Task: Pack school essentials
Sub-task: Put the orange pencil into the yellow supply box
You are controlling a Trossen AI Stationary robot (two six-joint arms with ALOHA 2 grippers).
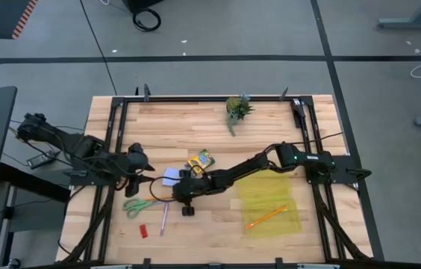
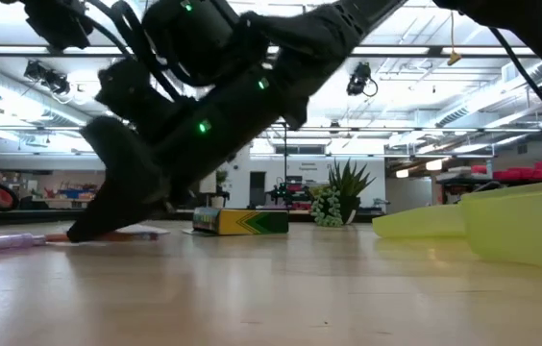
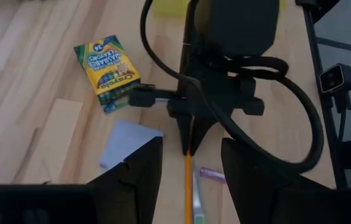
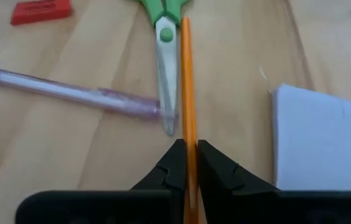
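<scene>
While flat, orange pencil [image 4: 187, 93] parallel to scissors [image 4: 165, 56].

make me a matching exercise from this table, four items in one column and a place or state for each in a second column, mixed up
Items
1. orange pencil
2. eraser
3. yellow case
4. plant

Places or states
A. upright near the far edge of the table
B. pinched between the right hand's fingers
C. lying loose beyond the pen, untouched
D. holds another orange pencil

Pairs: 1-B, 2-C, 3-D, 4-A
</scene>
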